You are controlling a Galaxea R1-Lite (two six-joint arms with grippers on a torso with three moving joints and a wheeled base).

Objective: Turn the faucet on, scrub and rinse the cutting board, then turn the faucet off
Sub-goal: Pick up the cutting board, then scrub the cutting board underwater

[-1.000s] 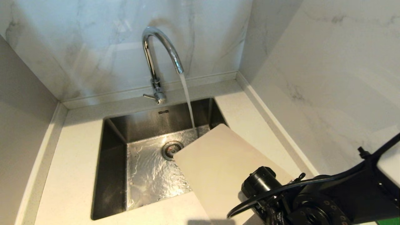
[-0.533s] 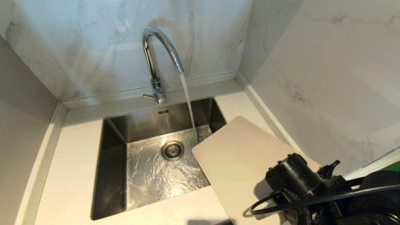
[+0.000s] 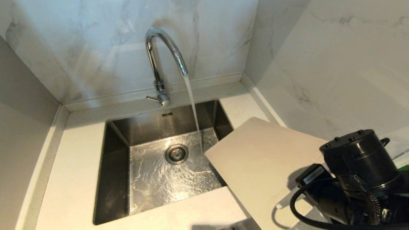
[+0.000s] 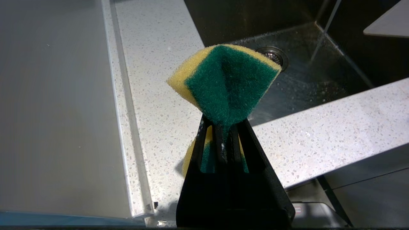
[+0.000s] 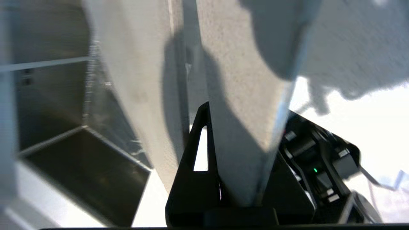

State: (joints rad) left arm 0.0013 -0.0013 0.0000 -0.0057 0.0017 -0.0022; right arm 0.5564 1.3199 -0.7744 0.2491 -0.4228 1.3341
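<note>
Two arms are mine to run from here, and only the right one shows from the head camera, low at the near right. Its gripper (image 5: 236,153) is clamped on the near end of the board (image 3: 265,159), which passes edge-on between the black jaws in the right wrist view; that picture is smeared, so I cannot make out exactly how far the board reaches into them. The board is off-white, tilted, with its far left corner hanging over the near right corner of the sink (image 3: 121,140) and the rest lying over the counter (image 3: 73,166) to the right of the basin. Its slot handle is partly hidden under my wrist.

The faucet (image 3: 163,60) stands at the far side of the sink, its lever pointing left, and water (image 3: 193,105) runs from the spout in a steady stream to the basin floor just left of the board, without touching it. The wet steel ripples around the drain (image 3: 176,153).

My left gripper (image 4: 223,140) is off to the near left, above the counter beside the sink, pinched tight on a sponge (image 4: 223,83) that is yellow with a green scouring face, folded into a fan above the fingers.
</note>
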